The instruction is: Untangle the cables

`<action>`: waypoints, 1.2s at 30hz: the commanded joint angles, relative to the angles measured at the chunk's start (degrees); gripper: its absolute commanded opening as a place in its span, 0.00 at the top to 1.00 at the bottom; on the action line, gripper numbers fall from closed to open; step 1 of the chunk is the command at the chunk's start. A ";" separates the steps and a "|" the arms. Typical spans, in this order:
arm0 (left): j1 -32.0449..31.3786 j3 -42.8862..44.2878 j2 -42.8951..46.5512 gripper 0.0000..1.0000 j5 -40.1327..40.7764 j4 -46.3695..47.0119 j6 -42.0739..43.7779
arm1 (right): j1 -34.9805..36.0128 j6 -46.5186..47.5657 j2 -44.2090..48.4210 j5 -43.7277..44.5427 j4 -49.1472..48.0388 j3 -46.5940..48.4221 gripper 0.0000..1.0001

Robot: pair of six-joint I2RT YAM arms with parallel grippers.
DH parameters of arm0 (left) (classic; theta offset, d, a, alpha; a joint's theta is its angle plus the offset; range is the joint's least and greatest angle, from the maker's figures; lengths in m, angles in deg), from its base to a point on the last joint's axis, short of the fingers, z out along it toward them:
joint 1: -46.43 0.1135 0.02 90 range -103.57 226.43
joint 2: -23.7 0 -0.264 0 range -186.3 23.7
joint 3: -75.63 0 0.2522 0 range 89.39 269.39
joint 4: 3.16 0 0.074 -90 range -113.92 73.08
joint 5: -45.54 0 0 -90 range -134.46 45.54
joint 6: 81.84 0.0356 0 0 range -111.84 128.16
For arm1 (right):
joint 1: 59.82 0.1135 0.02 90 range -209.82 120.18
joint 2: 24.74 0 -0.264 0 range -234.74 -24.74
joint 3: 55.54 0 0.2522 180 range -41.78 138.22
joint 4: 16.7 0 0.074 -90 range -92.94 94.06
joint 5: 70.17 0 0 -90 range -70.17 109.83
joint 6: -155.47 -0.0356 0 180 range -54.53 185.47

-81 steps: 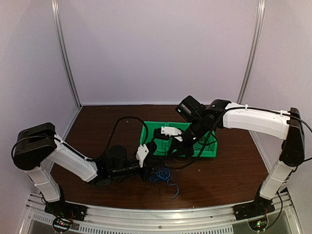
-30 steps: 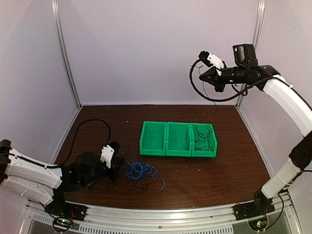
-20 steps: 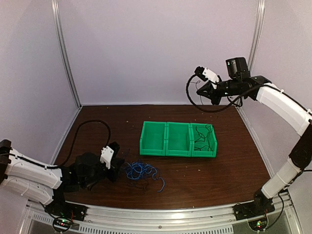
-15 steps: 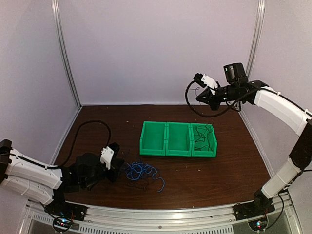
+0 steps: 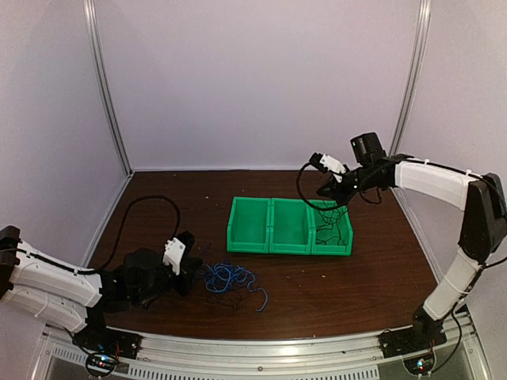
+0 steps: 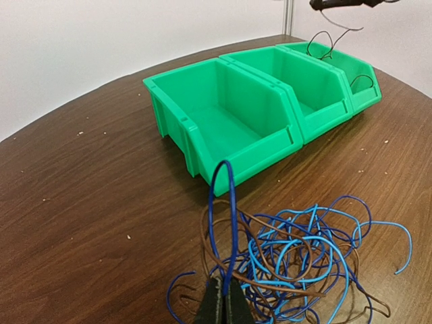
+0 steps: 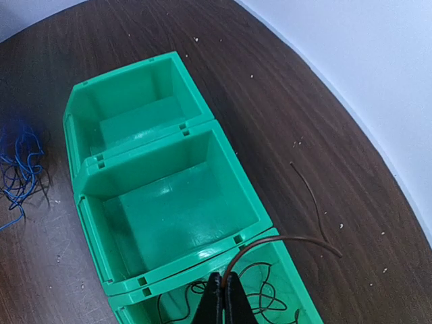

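Our left gripper pinches a blue loop of the tangle near the bins, anchoring it; our right gripper, clamped on a brown wire, hangs over the rightmost bin, likely to sort it.

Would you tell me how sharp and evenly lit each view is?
Top external: soft, evenly lit; dark wires in the bins barely resolve. Left wrist: crisp on the blue tangle, table edge bowed. Right wrist: sharp, sheen on bin floors.
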 commanded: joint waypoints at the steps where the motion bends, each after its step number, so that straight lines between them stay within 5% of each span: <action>1: 0.29 -0.34 -0.08 1.00 0.30 2.89 -0.37 | -0.54 -1.76 -5.36 -0.39 -1.03 -1.15 1.00; 10: 0.29 -0.68 -0.26 1.00 0.32 3.14 -0.52 | -0.54 -5.67 -7.67 -0.23 -1.89 -3.05 1.00; 31: 0.29 -0.47 -1.11 1.00 -0.03 4.03 -0.28 | 4.75 -10.53 -10.31 15.19 7.93 -2.06 1.00; 33: 0.29 -0.56 -0.82 1.00 -0.06 3.92 -0.36 | 5.55 -10.79 -10.56 16.27 8.29 -1.31 0.96; 36: 0.31 -0.52 -0.19 1.00 -0.13 3.32 -0.54 | 5.76 -10.93 -9.69 17.14 9.80 -0.37 0.77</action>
